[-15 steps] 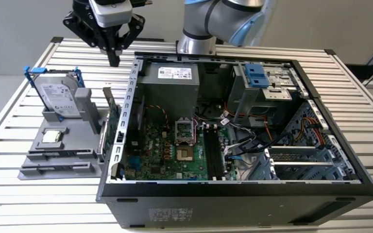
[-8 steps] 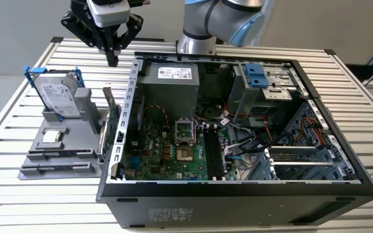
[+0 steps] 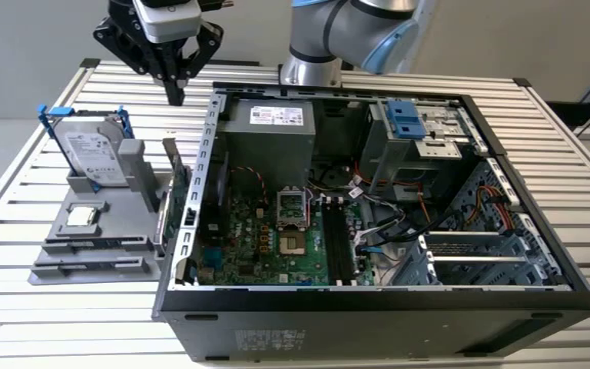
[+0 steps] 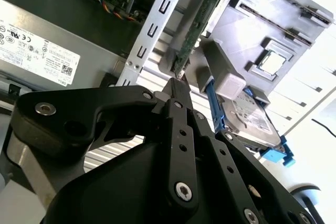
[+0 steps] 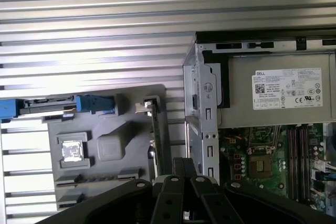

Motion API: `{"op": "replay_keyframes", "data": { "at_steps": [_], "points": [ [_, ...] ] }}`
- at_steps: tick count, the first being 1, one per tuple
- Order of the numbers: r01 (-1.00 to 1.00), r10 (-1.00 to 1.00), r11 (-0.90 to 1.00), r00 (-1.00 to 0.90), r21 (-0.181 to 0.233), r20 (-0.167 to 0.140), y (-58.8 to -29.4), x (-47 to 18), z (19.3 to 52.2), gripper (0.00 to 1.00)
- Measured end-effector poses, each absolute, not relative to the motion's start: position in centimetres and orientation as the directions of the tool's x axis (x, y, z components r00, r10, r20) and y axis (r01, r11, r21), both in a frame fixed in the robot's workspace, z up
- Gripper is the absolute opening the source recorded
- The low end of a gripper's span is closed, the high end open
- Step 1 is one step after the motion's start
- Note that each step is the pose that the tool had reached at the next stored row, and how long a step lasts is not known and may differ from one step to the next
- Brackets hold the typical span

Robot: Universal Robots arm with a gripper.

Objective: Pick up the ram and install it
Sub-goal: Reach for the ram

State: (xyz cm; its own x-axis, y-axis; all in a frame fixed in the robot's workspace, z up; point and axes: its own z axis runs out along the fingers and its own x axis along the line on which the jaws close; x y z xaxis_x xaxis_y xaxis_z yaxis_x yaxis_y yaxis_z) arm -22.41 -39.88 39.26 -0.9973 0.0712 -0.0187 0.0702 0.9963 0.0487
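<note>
Exterior view: the gripper (image 3: 177,97) — jaws pressed together, empty — hangs above the table (image 3: 64,104).

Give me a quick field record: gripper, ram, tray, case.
gripper: shut, empty, raised above the tray side, seemingly nearest the green card
ram: not held; probably the thin stick on edge in a tray slot, hard to confirm
tray: gray, at the exterior view's left of the case; also holds hard drive and CPU
case: open on its side, motherboard exposed
</note>
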Motion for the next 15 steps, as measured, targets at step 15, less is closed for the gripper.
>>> {"op": "replay_keyframes", "data": {
  "at_steps": [15],
  "points": [
    [0.07,0.071,0.996,-0.997,0.049,-0.019,-39.88,-22.93,39.26,0.0]
  ]
}}
